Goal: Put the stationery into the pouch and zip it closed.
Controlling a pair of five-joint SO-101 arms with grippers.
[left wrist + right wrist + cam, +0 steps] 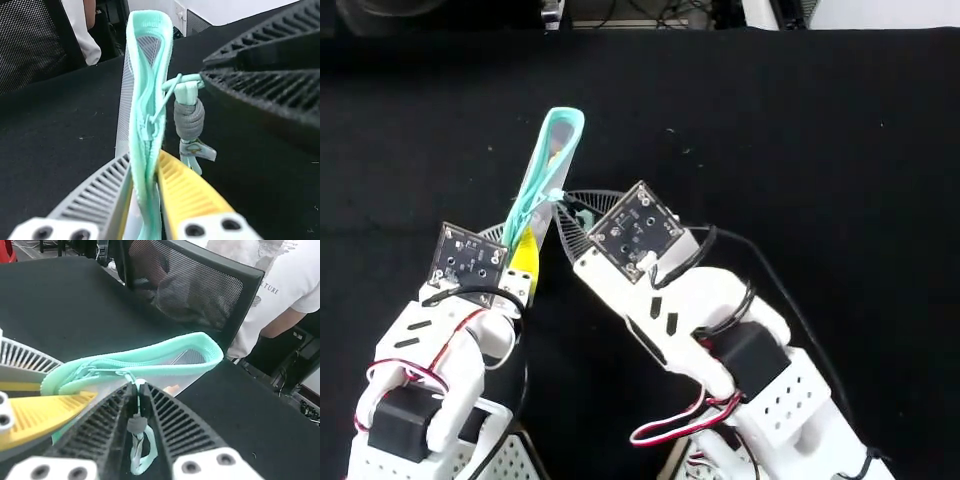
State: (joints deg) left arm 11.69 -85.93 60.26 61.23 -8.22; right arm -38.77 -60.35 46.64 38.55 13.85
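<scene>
Mint pouch (pixel 548 160) edge-up above table (pixel 820 150); left tool (pixel 524 238) clamps it; right tool (pixel 562 205) touching.

High view: fixed overhead, looking straight down on the black table (pixel 840 140). Arm bases sit at the near edge and the whole work area is in frame, from well back.

Left wrist view: camera rides the wrist and sights along the left gripper (pixel 144 156) at very close range, facing across the table toward a mesh chair (pixel 25 45).

Right wrist view: same mounting along the right gripper (pixel 137 386), close, also facing the chair.

Shared by all three: mint pouch (pixel 548 160) and zipper pull (pixel 189 117). Each wrist view also catches the other arm's gripper.
</scene>
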